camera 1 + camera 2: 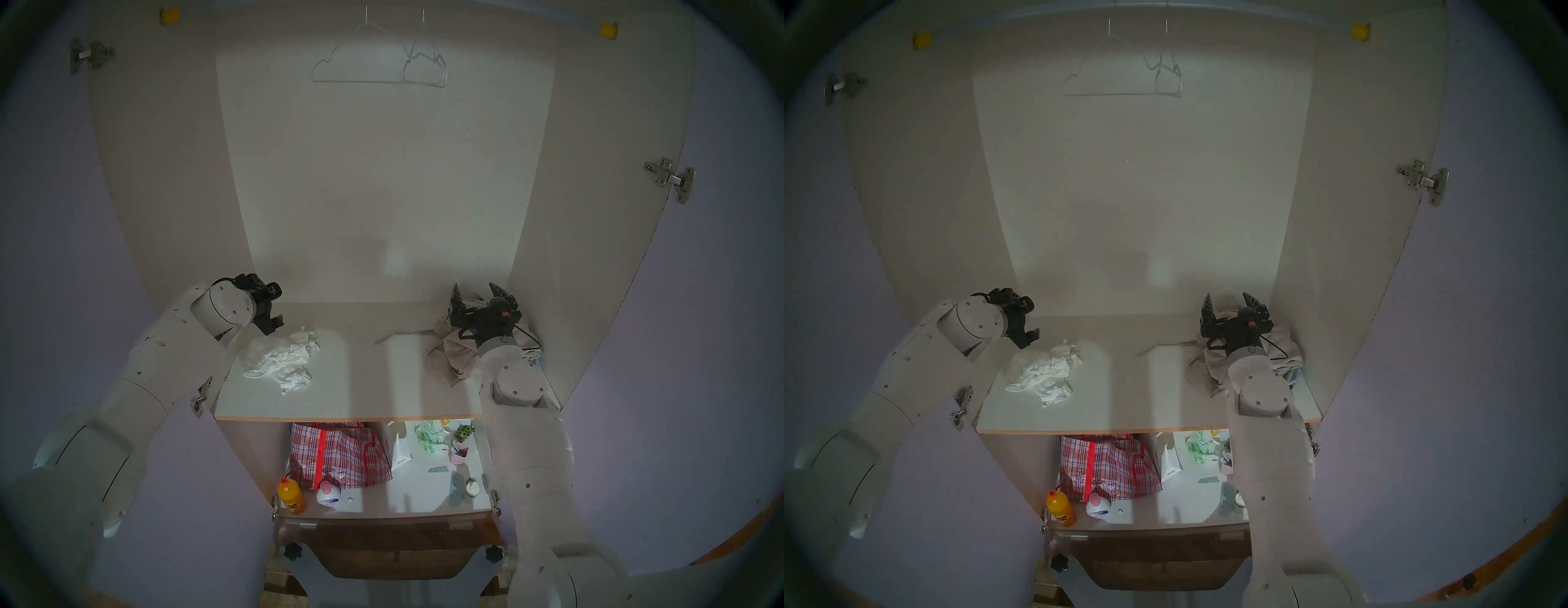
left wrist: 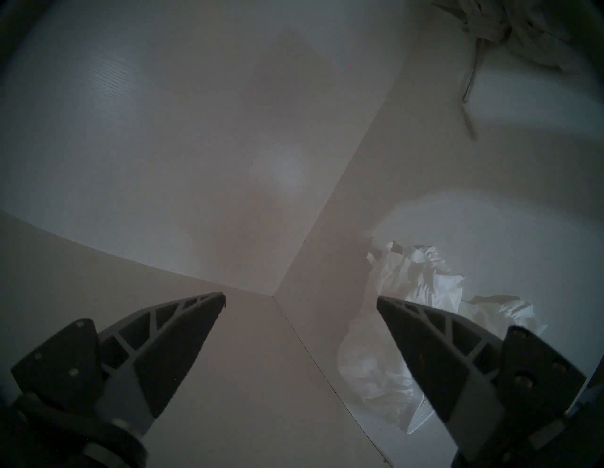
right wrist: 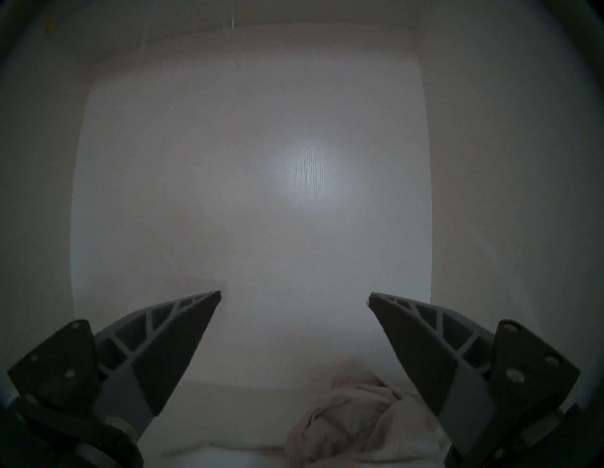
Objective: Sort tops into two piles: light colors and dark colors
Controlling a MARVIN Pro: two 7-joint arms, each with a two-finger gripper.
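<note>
Two piles on the shelf point(image 1: 360, 395) | left gripper point(image 2: 300, 299) spread wide, empty, white heap point(image 1: 282, 354) just right of and below its fingertips | right gripper point(image 3: 294, 297) spread wide, empty, raised over beige-taupe heap point(image 3: 353, 415) beneath it

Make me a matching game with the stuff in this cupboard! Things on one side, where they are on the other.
Things:
1. white heap
2. beige heap
3. plaid bag
4. hangers

Places:
A. lower shelf
B. top rail
C. upper shelf, by the left gripper
D. upper shelf, under the right gripper

Pairs: 1-C, 2-D, 3-A, 4-B
</note>
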